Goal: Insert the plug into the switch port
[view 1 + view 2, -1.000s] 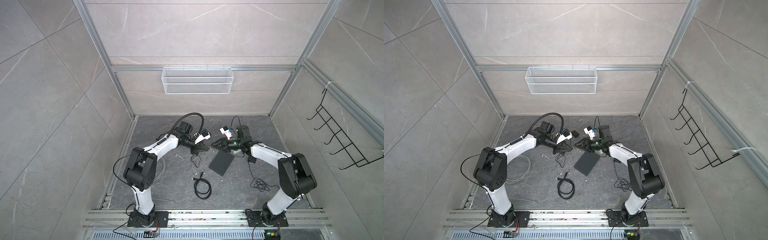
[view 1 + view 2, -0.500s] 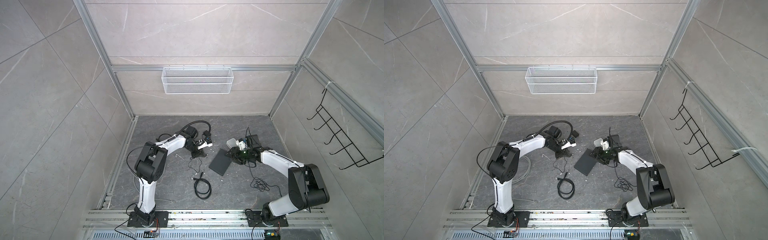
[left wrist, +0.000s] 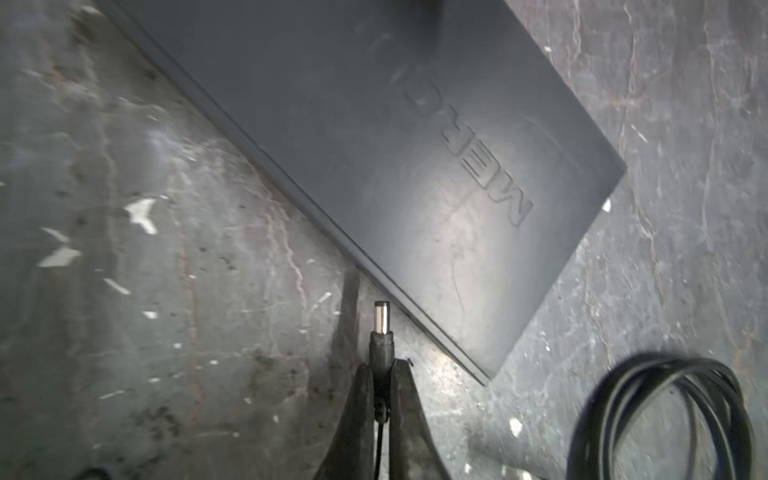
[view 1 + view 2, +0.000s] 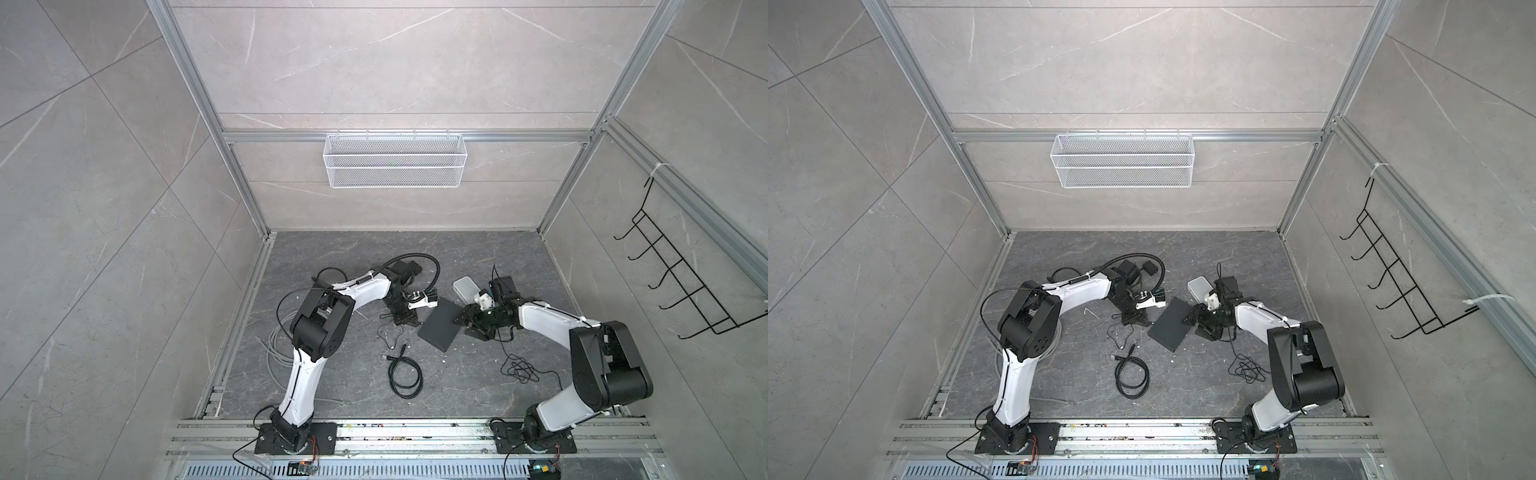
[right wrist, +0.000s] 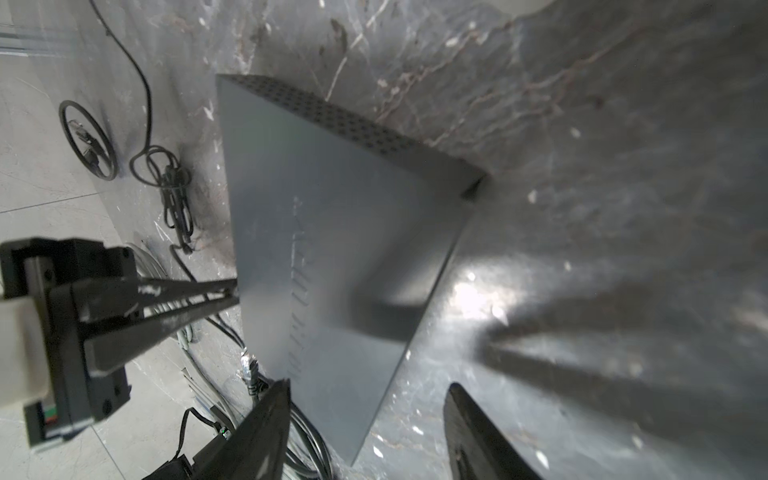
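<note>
Plug (image 3: 381,328) pinched tight in your left gripper (image 3: 381,372) is pointing straight off the fingertips (image 3: 362,388) at the switch (image 3: 395,124) edge, while your right gripper (image 5: 370,384) is hovering open, empty.

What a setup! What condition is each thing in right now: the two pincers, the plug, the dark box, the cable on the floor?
left pincer: shut on the plug.
plug: held, tip just short of the switch's side, not inserted.
switch: lying flat on the floor.
right pincer: open, jaws either side of a switch corner.
coiled cable: loose on the floor, ends free.
wire basket: looks empty.
</note>
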{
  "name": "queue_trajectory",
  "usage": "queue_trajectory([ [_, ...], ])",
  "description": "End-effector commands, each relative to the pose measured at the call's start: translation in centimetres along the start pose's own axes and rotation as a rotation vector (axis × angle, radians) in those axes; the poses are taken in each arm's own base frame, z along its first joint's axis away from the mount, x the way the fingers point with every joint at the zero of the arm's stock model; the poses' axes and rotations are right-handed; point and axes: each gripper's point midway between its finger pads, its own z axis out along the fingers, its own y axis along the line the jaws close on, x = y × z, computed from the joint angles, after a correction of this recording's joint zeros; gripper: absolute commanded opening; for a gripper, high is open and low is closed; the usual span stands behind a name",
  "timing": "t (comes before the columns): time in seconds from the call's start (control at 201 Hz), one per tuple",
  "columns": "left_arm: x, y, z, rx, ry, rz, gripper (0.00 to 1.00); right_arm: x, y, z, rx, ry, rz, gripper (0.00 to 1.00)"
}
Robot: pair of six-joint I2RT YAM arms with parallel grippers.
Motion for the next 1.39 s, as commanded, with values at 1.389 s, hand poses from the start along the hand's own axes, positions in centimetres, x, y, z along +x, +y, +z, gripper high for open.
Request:
queue_trajectory([
  [1.389,-3.7,-6.8,0.9,0.006,-0.083,-0.237,0.0,-0.8,-1.4,-0.1,0.098,0.031,-0.123,0.61],
])
